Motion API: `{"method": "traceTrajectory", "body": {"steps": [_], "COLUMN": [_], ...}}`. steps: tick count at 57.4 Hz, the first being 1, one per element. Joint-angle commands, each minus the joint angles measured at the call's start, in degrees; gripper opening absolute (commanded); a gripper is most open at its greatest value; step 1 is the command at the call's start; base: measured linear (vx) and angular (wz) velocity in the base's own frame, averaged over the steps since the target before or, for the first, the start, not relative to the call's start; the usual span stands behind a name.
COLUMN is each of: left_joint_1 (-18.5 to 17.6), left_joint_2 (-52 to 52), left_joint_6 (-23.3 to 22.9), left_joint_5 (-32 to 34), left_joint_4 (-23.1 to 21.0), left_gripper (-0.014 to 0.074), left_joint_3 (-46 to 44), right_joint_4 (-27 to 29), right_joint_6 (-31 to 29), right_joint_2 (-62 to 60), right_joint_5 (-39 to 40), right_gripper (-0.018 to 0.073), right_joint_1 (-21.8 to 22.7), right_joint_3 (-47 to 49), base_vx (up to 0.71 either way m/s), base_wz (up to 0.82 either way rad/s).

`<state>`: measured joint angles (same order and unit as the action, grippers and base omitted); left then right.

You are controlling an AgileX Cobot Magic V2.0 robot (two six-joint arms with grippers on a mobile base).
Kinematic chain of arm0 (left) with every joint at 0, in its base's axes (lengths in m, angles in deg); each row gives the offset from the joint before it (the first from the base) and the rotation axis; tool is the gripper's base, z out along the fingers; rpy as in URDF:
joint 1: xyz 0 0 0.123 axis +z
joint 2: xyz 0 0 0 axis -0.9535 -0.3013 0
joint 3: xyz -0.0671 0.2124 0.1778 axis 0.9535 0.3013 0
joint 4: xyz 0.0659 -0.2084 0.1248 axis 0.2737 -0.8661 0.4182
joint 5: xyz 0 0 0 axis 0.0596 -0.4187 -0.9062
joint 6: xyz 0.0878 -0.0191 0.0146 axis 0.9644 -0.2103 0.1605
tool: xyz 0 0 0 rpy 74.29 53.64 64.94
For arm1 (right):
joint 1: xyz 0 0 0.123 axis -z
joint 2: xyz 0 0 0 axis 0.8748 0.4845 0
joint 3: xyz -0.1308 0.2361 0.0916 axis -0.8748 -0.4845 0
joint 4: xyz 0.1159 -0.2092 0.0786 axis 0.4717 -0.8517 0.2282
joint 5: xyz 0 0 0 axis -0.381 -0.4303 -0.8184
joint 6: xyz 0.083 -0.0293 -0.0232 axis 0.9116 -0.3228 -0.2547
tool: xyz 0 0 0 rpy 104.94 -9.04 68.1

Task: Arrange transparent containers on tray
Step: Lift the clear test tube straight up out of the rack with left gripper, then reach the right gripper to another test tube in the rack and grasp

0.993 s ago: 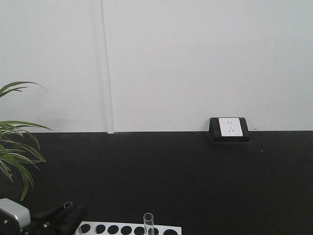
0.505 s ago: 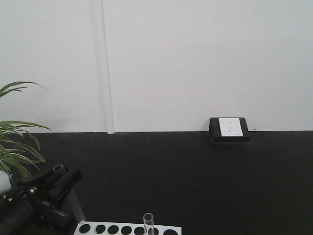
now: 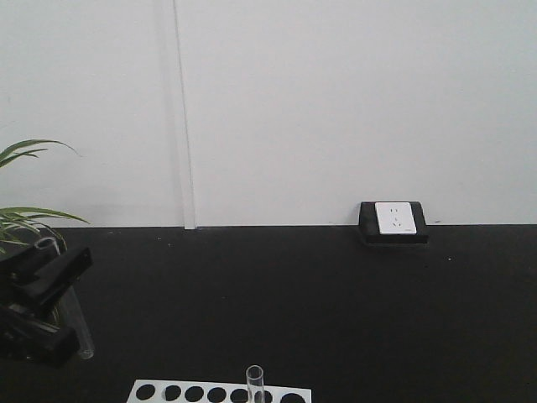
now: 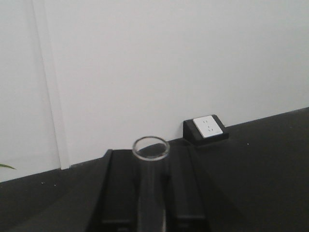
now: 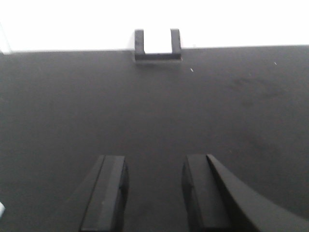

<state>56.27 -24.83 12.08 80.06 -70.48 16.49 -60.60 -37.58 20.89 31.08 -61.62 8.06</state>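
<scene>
With our left gripper [image 3: 46, 273] clamped on it, we have just lifted one test tube [image 3: 78, 329] clear of the white rack [image 3: 220, 393] and swung it leftward, so the unseen tray comes next; our right gripper [image 5: 154, 166] gapes empty.

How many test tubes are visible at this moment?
2. One tube is held in the left pincer at the front view's left edge; another stands in the rack at the bottom edge. More may sit below the frame.
</scene>
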Motion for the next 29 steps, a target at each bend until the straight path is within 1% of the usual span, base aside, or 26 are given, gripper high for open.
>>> {"method": "traceTrajectory", "body": {"steps": [1, 5, 9, 14, 19, 24, 29], "left_joint_1": [-0.34, -0.34, -0.34, -0.34, -0.34, -0.34, -0.34], "left_joint_2": [4.63, 7.09, 9.28, 11.31, 12.59, 12.90, 12.90], "left_joint_6": [-0.49, -0.49, -0.49, -0.49, -0.49, -0.55, -0.55], "left_joint_5": [0.23, -3.19, -6.38, -10.54, -13.06, -14.43, -14.80], "left_joint_4": [-0.65, -0.65, -0.65, -0.65, -0.65, -0.65, -0.65], "left_gripper": [0.0111, 0.0111, 0.0111, 0.0111, 0.0111, 0.0111, 0.0111], "left_joint_3": [-2.11, -2.11, -2.11, -2.11, -2.11, -2.11, -2.11], "right_joint_4": [3.90, 8.45, 13.83, 22.35, 28.67, 32.60, 34.89], "right_joint_6": [-4.53, -10.93, -17.36, -25.89, -31.93, -36.49, -38.59], "right_joint_2": [0.83, 1.59, 2.58, 4.61, 7.43, 10.97, 15.81], "right_joint_5": [7.16, 7.85, 8.45, 9.72, 11.66, 15.02, 18.17], "right_gripper": [0.0370, 0.0379, 0.0391, 0.0404, 0.0408, 0.0408, 0.0409], "right_joint_1": [-0.11, -1.11, -3.98, -10.30, -16.19, -22.67, -28.53], "right_joint_3": [1.85, 1.85, 1.85, 1.85, 1.85, 1.85, 1.85], "base_vx": [0.00, 0.00, 0.00, 0.00, 0.00, 0.00, 0.00], "base_wz": [0.00, 0.00, 0.00, 0.00, 0.00, 0.00, 0.00]}}
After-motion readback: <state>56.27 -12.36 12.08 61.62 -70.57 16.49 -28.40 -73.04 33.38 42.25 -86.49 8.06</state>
